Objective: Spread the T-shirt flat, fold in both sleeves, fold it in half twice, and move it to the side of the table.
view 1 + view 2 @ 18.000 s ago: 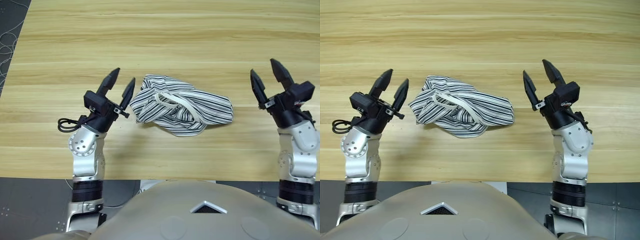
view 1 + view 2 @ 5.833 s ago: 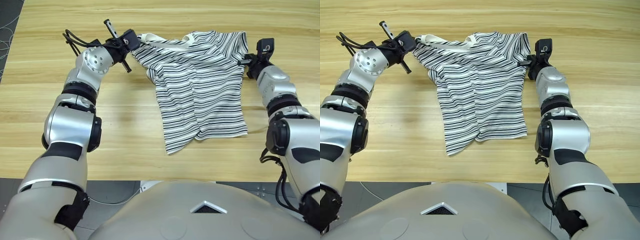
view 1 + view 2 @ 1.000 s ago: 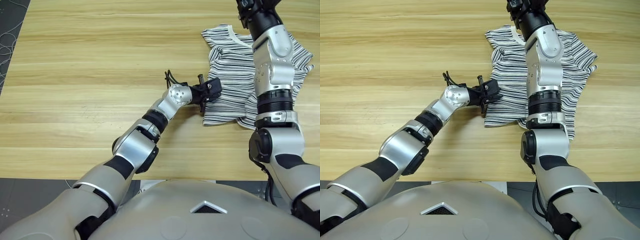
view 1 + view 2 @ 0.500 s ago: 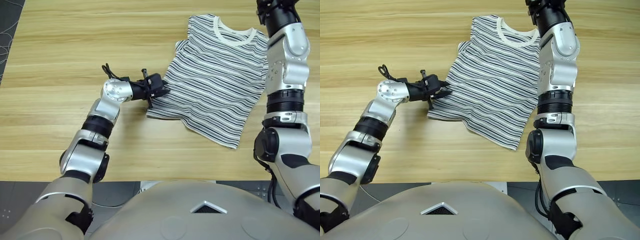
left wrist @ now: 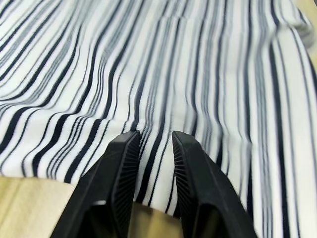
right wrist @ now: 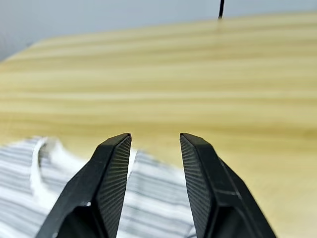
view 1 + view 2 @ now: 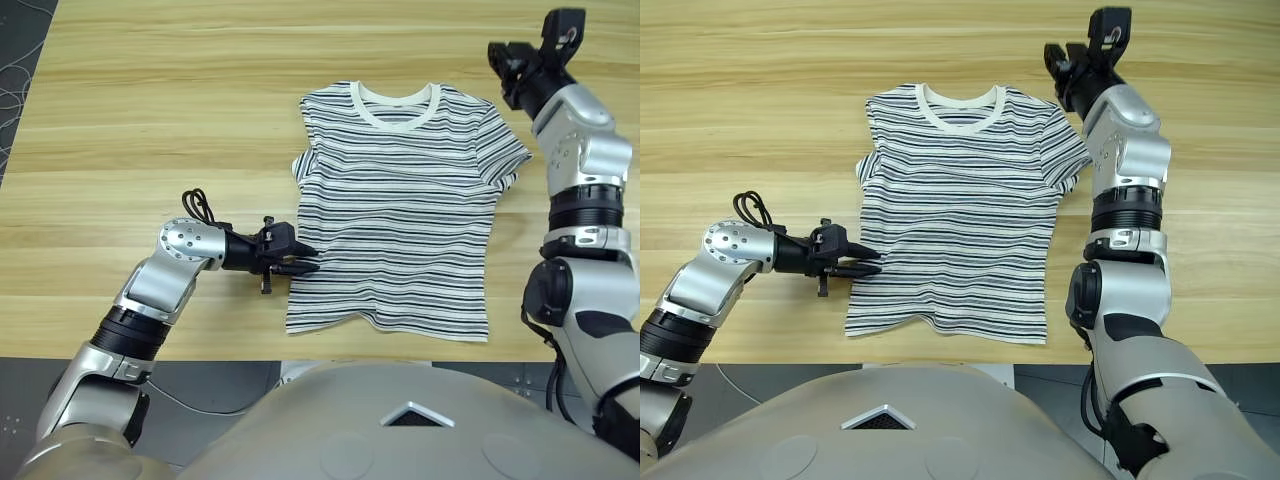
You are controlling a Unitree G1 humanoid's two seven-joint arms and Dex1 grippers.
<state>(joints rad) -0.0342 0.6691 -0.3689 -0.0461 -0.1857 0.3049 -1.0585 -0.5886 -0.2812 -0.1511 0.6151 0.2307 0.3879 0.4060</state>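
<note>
Though the table point(image 7: 150, 120) runs wide to both sides, the T-shirt point(image 7: 400, 220) lies front-centre on it, face up and nearly flat, w/ collar point(image 7: 393, 100) away from the robot and hem point(image 7: 390, 325) toward it. Judging by that, spreading is approx. done and the sleeve folds come next.

The right sleeve point(image 7: 505, 155) lies out to the side. The left sleeve point(image 7: 303, 165) looks bunched in against the body, so it prob. needs teasing out first, else the fold traps a lump. The hem waves a little, esp. mid-way.

The right gripper point(image 7: 533, 48) hangs above the wood just beyond the right shoulder, fingers partly open, touching nothing. The left gripper point(image 7: 303, 265) sits low at the shirt's left side edge, near the hem. Its fingers are only narrowly apart over the cloth. It seems nothing is nipped btwn them, though the close view leaves that unsure.

To do it well:
- Pinch one layer only, at the sleeve tip.
- Lift little.
- Carry it straight across the chest.
- Keep the other arm off the cloth so the body doesn't drag.
</note>
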